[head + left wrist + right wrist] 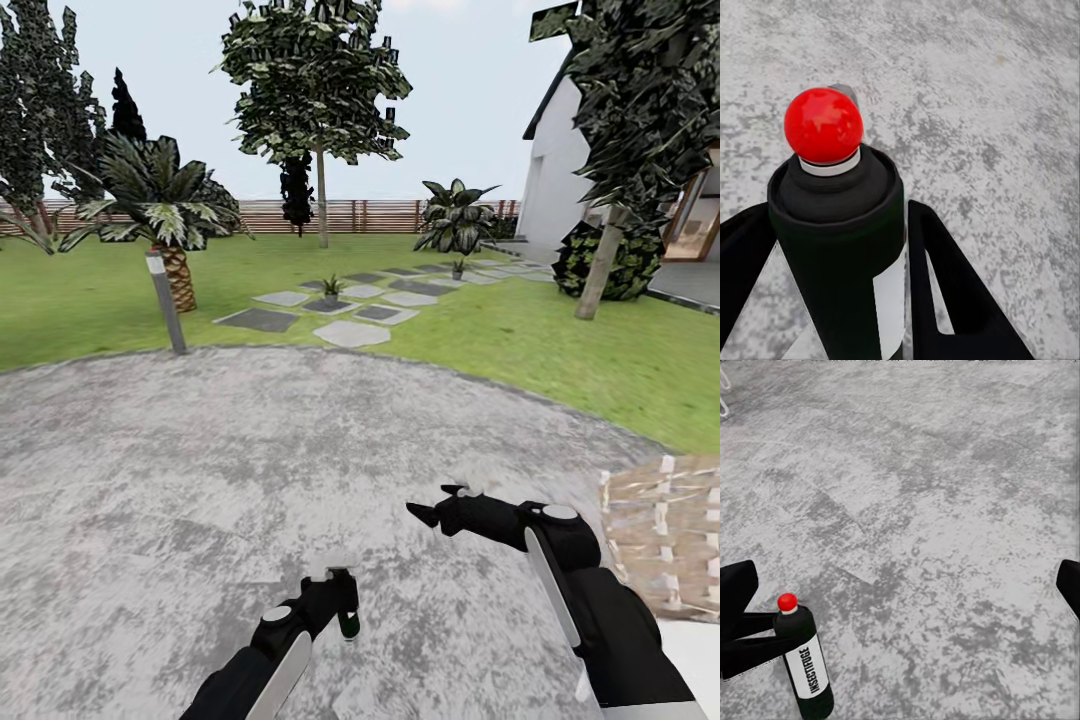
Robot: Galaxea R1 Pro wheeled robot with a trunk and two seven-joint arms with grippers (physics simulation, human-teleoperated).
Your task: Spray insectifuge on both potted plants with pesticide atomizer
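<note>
Head view: the left gripper [340, 598] is clamped on the atomizer [346, 608], holding it upright low over the gravel patio [250, 470] at near centre. Left wrist view looks along the black fingers [945, 285], which press against either side of the bottle's dark body [840, 255], its red tip [823, 124] pointing away over the gravel. Right of it, the right gripper [440, 505] hangs above the patio with its jaws spread wide and nothing between them. Right wrist view shows the bottle [806, 664] with a white label, gripped by the other arm. Far off on the lawn, two small potted plants [331, 290] [458, 268] stand among the stepping stones [352, 333], well apart from the robot. A grey bollard lamp [166, 300] stands at the patio's far left edge.
</note>
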